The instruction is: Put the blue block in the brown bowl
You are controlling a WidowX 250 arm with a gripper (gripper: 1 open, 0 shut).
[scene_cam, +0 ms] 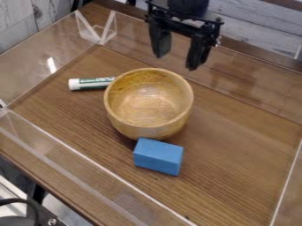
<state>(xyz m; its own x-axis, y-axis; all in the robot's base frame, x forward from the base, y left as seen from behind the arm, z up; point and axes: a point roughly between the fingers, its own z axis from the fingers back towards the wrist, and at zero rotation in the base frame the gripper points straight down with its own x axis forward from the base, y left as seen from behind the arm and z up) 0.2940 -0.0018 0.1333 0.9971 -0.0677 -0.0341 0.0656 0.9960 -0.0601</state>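
The blue block (158, 156) lies flat on the wooden table, just in front of the brown bowl (148, 103). Nothing shows inside the bowl. My gripper (176, 56) hangs above the bowl's far rim, pointing down, well apart from the block. Its two black fingers (196, 51) stand wide apart and open with nothing between them.
A white marker with a green label (90, 84) lies left of the bowl, close to its wall. Clear plastic walls (35, 146) fence the table on all sides, with a clear stand (97, 28) at the back left.
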